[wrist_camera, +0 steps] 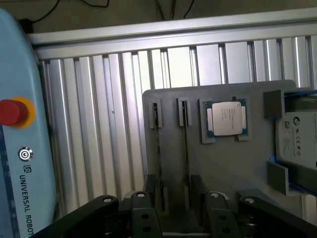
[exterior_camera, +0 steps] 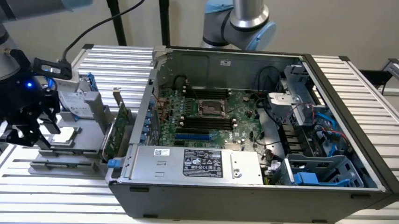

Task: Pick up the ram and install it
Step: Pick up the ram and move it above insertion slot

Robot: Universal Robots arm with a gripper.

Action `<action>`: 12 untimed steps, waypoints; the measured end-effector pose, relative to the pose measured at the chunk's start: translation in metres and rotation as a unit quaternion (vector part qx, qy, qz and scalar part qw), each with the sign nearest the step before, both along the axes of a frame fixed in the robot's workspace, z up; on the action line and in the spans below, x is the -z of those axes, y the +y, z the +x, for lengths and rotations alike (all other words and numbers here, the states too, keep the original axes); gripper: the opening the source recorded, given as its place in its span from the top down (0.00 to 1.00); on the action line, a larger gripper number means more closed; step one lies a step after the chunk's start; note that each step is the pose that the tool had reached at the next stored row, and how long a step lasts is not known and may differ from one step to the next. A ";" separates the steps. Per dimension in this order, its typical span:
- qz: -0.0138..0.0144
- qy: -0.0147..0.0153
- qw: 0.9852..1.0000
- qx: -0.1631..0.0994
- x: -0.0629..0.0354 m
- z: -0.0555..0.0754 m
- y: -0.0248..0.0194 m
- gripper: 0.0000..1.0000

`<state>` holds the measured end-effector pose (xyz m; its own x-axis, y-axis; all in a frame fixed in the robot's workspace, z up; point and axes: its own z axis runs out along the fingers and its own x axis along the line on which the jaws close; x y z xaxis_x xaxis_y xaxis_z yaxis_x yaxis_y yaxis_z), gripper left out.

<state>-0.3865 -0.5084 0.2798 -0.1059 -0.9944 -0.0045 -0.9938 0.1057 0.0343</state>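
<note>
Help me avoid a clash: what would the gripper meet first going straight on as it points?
Likely the thin dark ram stick standing on edge in the grey tray below the gripper; depth unclear.

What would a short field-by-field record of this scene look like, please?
gripper: open, low over the gray tray at the ram
ram: two thin sticks on edge in the tray, not lifted
processor: flat in its tray pocket beside the ram
memory slots: black, empty, on the motherboard
computer case: open, to the exterior view's right of the tray
</note>
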 end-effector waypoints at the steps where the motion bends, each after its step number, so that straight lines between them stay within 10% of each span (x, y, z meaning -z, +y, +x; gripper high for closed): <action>1: 0.000 0.000 1.000 0.000 0.0019 0.000 -0.0009 0.58; 12: 0.000 0.000 1.000 -0.007 0.0219 0.000 -0.0059 0.58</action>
